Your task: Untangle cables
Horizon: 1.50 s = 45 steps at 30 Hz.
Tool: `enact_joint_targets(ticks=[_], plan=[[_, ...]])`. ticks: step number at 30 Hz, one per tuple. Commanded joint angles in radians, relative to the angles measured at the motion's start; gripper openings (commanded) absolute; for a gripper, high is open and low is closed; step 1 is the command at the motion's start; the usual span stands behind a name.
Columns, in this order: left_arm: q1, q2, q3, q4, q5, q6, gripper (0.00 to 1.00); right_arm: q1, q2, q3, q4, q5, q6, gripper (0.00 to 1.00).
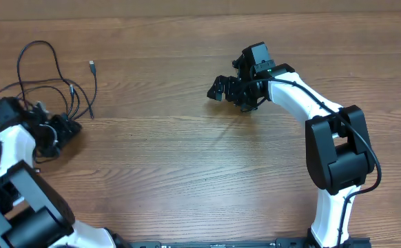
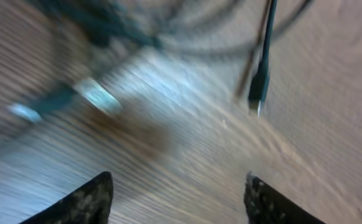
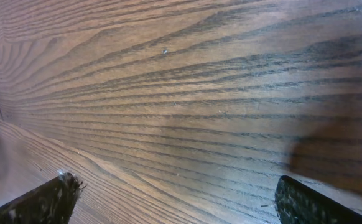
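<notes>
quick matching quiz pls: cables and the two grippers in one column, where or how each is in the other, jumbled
1. cables
2. left gripper
3. right gripper

a. open over bare wood near the middle of the table
b. looped at the far left
c. open, with cables lying just ahead of it

Pairs: 1-b, 2-c, 3-a

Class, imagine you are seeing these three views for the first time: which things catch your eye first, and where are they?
Thin black cables lie tangled at the far left of the table, just beyond the open left gripper. The open right gripper hangs over bare wood near the middle, well away from them. The left wrist view is blurred.
</notes>
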<state>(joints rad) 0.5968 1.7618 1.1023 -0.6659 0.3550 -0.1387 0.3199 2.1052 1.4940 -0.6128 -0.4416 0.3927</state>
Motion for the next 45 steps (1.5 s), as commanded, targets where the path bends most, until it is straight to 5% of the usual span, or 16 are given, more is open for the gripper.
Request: enact_joint_targets(ticks=[1, 24, 36, 42, 45], plan=[[-0.041, 0.035, 0.012, -0.041, 0.066, -0.026, 0.64, 0.002, 0.005, 0.005, 0.006, -0.008, 0.004, 1.0], [-0.592, 0.043, -0.19, -0.035, -0.172, 0.117, 0.73, -0.002, 0.004, 0.005, -0.066, -0.002, -0.008, 1.0], [-0.649, 0.043, -0.266, 0.016, -0.193, 0.116, 0.76, -0.18, 0.004, 0.011, -0.392, 0.224, -0.093, 1.0], [-0.649, 0.043, -0.297, 0.072, -0.206, 0.105, 0.84, -0.174, 0.004, -0.04, -0.462, 0.358, -0.079, 1.0], [-0.649, 0.043, -0.306, 0.08, -0.206, 0.105, 1.0, -0.15, 0.005, -0.092, -0.443, 0.418, -0.078, 1.0]])
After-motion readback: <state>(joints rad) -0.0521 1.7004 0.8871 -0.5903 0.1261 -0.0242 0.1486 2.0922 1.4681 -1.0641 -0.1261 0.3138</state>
